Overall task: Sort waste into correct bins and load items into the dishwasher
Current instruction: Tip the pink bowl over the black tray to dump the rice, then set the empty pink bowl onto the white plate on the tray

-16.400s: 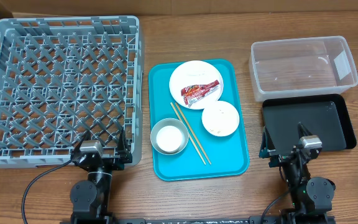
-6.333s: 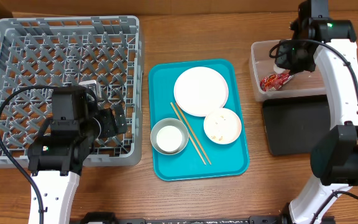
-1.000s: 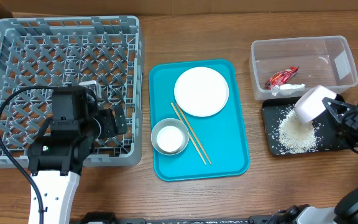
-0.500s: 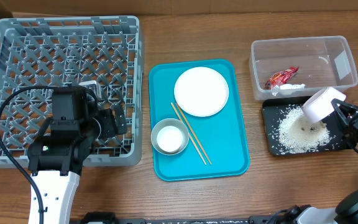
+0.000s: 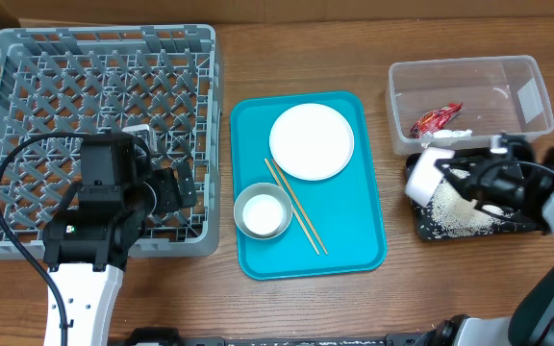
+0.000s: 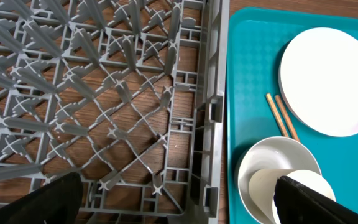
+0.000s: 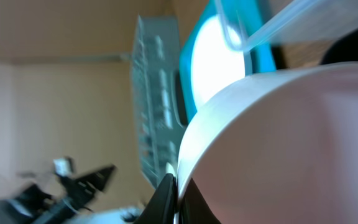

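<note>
The right claw (image 5: 458,179) is gripping the bowl (image 5: 423,177) by its rim, tipped on edge over the black tray's (image 5: 522,224) left end, where rice (image 5: 447,204) is lying. The left claw (image 5: 173,189) is hovering wide open, empty, over the rack (image 5: 27,115).

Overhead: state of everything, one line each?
dish rack: no dishes
white plate: flat, bare
grey bowl: upright, small cup inside
chopsticks: lying on teal tray
clear tub: holds red wrapper
black tray: holds rice grains
whitish bowl: tipped sideways over black tray
left gripper: open
right gripper: shut on whitish bowl
</note>
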